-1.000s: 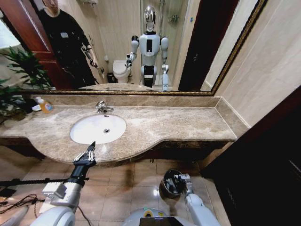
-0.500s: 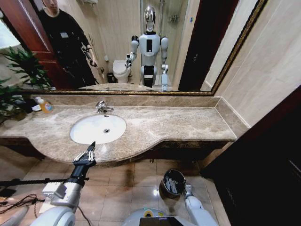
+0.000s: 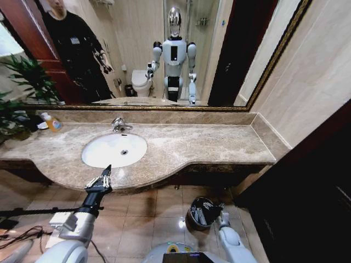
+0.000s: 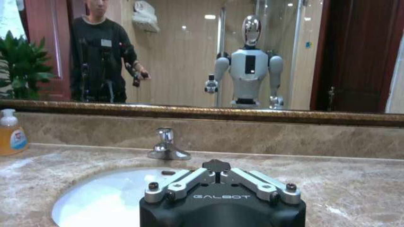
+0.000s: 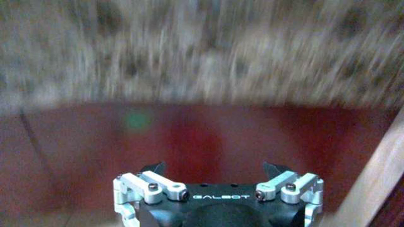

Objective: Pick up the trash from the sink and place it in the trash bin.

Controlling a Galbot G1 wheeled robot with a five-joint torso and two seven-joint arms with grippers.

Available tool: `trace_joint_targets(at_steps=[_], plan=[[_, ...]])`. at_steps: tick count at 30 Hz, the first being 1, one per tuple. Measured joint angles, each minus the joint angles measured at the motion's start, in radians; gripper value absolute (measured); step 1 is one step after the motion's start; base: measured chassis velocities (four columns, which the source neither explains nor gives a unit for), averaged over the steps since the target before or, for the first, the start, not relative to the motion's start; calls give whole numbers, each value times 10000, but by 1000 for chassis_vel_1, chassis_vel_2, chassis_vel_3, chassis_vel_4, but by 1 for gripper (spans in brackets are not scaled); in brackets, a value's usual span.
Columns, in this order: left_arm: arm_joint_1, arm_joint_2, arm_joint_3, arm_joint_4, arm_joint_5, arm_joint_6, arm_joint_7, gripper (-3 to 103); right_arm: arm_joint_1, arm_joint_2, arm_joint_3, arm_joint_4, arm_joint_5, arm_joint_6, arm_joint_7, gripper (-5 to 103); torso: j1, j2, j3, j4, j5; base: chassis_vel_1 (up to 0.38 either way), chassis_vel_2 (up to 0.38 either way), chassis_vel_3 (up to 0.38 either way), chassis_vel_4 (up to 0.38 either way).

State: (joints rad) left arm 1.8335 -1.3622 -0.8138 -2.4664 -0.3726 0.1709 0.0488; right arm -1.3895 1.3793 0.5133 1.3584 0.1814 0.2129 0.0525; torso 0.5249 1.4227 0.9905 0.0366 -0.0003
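Note:
The white oval sink (image 3: 104, 156) is set in the brown marble countertop, and its basin looks bare. My left gripper (image 3: 106, 173) hovers shut over the counter's front edge just before the sink (image 4: 94, 208), its tips meeting in the left wrist view (image 4: 216, 165). On the floor stands the dark trash bin (image 3: 191, 218) with a shiny rim, and white bits of trash (image 3: 200, 214) lie inside it. My right gripper (image 3: 218, 209) is over the bin's right rim. In the right wrist view (image 5: 215, 168) it is open with nothing between its fingers.
A chrome tap (image 3: 119, 125) stands behind the basin and an orange soap bottle (image 3: 52, 121) at the counter's far left. A large mirror (image 3: 164, 49) backs the counter. A dark wall panel (image 3: 307, 192) closes the right side. Cables (image 3: 22, 233) lie on the floor at left.
My right gripper has risen and is now over the bin's right rim. The left arm has not moved.

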Motion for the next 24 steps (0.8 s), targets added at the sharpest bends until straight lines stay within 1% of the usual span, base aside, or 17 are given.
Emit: trace_joint_targets(at_steps=[1, 2, 3, 4, 5, 6, 7, 10, 11, 14, 15, 17, 19, 20, 22, 23, 24], plan=[[0, 0, 0, 0, 0, 0, 0, 0, -207, -74, 48, 552, 11, -95, 132, 100, 0, 0, 0, 2, 4, 0, 0, 0, 0], [0, 0, 0, 0, 0, 0, 0, 0, -207, -74, 48, 552, 11, -95, 132, 100, 0, 0, 0, 2, 4, 0, 0, 0, 0], [0, 0, 0, 0, 0, 0, -1, 0, -395, -140, 85, 1055, 56, -269, 232, 100, 0, 0, 0, 2, 6, 0, 0, 0, 0], [0, 0, 0, 0, 0, 0, 0, 0, -716, -263, 153, 1971, 188, -596, 407, 100, 0, 0, 0, 1, 2, 0, 0, 0, 0], [0, 0, 0, 0, 0, 0, 0, 0, -896, -335, 187, 2448, 247, -726, 501, 100, 0, 0, -1, 2, -1, 0, 0, 0, 0], [0, 0, 0, 0, 0, 0, 0, 0, -896, -335, 187, 2448, 247, -726, 501, 100, 0, 0, -1, 2, -1, 0, 0, 0, 0], [0, 0, 0, 0, 0, 0, 0, 0, -1156, -407, 237, 3055, 313, -876, 598, 100, 0, 0, 0, 2, 4, 0, 0, 0, 0], [0, 0, 0, 0, 0, 0, 0, 0, -1735, -501, 347, 4438, 607, -1224, 680, 100, 0, 0, 0, 2, 3, 0, 0, 0, 0], [0, 0, 0, 0, 0, 0, 0, 0, -1735, -501, 347, 4438, 607, -1224, 680, 100, 0, 0, 0, 2, 3, 0, 0, 0, 0], [0, 0, 0, 0, 0, 0, 0, 0, -2165, -554, 384, 5841, 712, -1750, 945, 100, 0, 0, 0, 1, 3, 0, 0, 0, 0], [0, 0, 0, 0, 0, 0, 0, 0, -2165, -554, 384, 5841, 712, -1750, 945, 100, 0, 0, 0, 1, 3, 0, 0, 0, 0], [0, 0, 0, 0, 0, 0, 0, 0, -2227, -575, 399, 6836, 719, -2189, 1257, 100, 0, 0, 0, 2, 4, 0, 0, 0, 0], [0, 0, 0, 0, 0, 0, 0, 0, -2193, -624, 400, 7433, 738, -2403, 1431, 100, 1, 0, 0, 1, 3, 0, 0, 0, 0], [0, 0, 0, 0, 0, 0, 0, 0, -2193, -624, 400, 7433, 738, -2403, 1431, 100, 1, 0, 0, 1, 3, 0, 0, 0, 0], [0, 0, 0, 0, 0, 0, 0, 0, -2074, -768, 352, 8183, 859, -2746, 1795, 100, 1, 0, 0, 2, 3, 0, 0, 0, 0], [0, 0, 0, 0, 0, 0, 0, 0, -2074, -768, 352, 8183, 859, -2746, 1795, 100, 1, 0, 0, 2, 3, 0, 0, 0, 0], [0, 0, 0, 0, 0, 0, 0, 0, -1958, -889, 315, 8667, 989, -2983, 2069, 100, 1, 0, 0, 2, 3, 0, 0, 0, 0]])
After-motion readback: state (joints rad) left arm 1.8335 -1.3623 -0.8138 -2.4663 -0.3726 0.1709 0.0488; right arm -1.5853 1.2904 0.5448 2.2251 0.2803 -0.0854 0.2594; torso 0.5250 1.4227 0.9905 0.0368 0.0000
